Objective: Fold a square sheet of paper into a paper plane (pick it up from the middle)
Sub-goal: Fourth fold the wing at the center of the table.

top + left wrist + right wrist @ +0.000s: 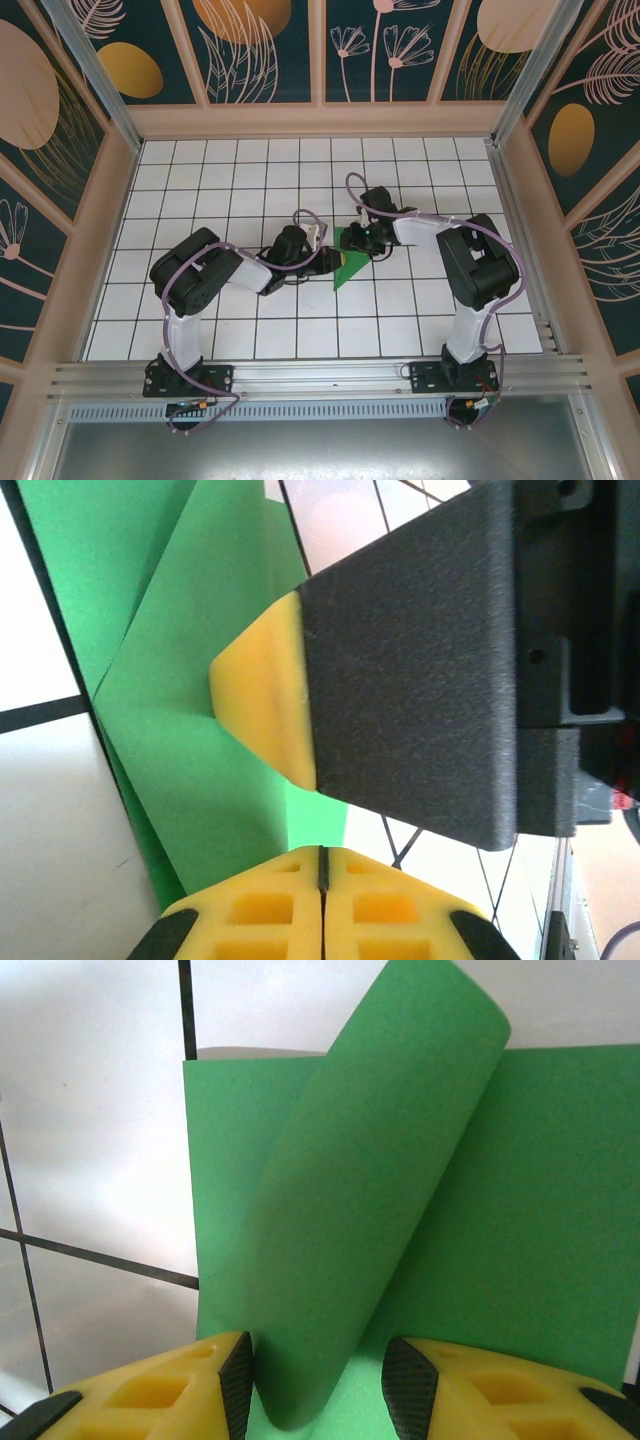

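The square sheet of paper (pixel 346 264) is green and partly folded, lying mid-table between both arms. My left gripper (pixel 327 259) is shut, its yellow tips (pixel 322 865) pressed together at the paper's (pixel 180 710) left side, with nothing visible between them. My right gripper (pixel 362 240) reaches the sheet from the far right. Its jaws (pixel 318 1385) stand apart on either side of a curled-up flap (pixel 380 1190) that rises off the flat layer (pixel 540 1210). The flap leans against the left pad (pixel 237 1380) and stands off the right pad. The left wrist view has a right finger (pixel 420 680) resting its yellow tip on the paper.
The floor is white grid tiles (pixel 250 180). Patterned walls (pixel 320 50) enclose the back and sides. A metal rail (pixel 320 375) carrying both arm bases runs along the near edge. Open tiles lie behind and to either side of the arms.
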Robot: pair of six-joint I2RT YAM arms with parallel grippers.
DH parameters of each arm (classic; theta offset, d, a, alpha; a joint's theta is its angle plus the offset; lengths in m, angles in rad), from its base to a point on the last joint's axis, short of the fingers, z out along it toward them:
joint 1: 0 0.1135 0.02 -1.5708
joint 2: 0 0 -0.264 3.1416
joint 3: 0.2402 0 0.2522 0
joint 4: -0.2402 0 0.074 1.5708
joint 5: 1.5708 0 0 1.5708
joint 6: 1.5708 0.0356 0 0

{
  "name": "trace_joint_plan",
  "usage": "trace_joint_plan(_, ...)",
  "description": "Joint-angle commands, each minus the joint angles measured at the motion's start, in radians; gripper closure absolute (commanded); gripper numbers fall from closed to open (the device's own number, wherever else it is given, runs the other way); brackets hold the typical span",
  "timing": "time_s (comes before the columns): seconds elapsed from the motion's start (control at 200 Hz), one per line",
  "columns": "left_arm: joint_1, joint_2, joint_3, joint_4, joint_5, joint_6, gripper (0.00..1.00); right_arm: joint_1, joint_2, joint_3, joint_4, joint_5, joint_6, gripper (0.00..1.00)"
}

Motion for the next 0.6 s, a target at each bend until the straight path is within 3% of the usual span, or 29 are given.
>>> trace_joint_plan(0.0, -0.007, 0.014, 0.027, -0.046, -0.016, 0.018, 0.92, 0.001, 0.169, -0.072, -0.056, 0.153, -0.011, 0.53)
trace_joint_plan(0.595, -0.007, 0.027, 0.038, -0.088, -0.042, 0.032, 0.92, 0.000, 0.175, -0.073, -0.059, 0.158, -0.011, 0.54)
